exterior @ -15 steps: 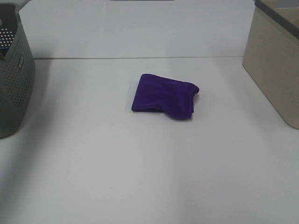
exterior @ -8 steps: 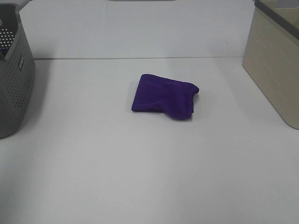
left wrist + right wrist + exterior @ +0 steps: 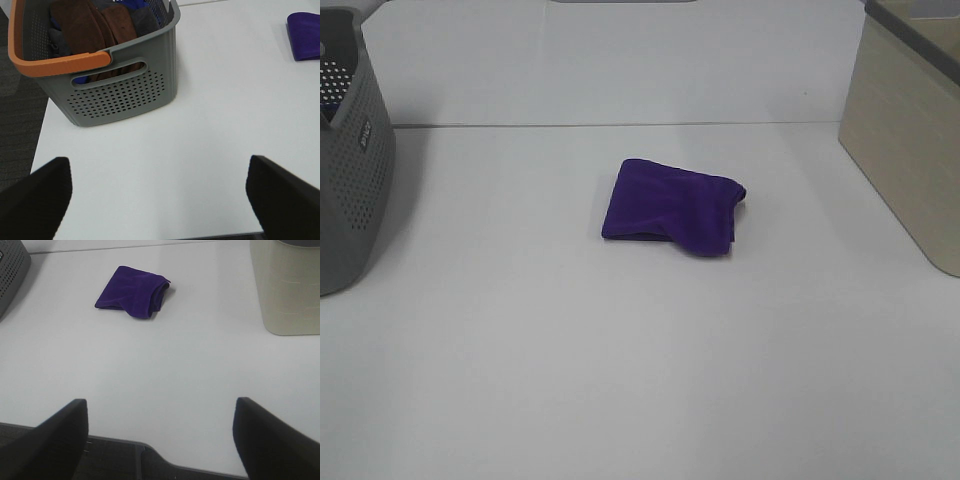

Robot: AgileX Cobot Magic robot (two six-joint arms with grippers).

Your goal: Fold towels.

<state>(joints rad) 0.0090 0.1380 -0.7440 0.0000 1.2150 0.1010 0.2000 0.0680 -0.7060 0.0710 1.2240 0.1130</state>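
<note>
- Deep purple and velvety, the towel (image 3: 672,206) lay folded into a small bundle just above the middle of the high view, alone on the white worktop (image 3: 620,380).
- A grey perforated basket (image 3: 350,170) stood at the left edge of that view and a beige bin (image 3: 910,130) at the right edge, both well apart from the towel.
- The left claw (image 3: 155,195) was spread wide over bare worktop, its jaws empty, with the basket full of brown cloths ahead.
- The right claw (image 3: 160,435) was likewise spread and empty, the towel far up the frame.
- The cloth looked light, limp and thick-piled; it would likely sag when lifted, so a pinch at a loose corner or the layered open edge seemed the best hold.
</note>
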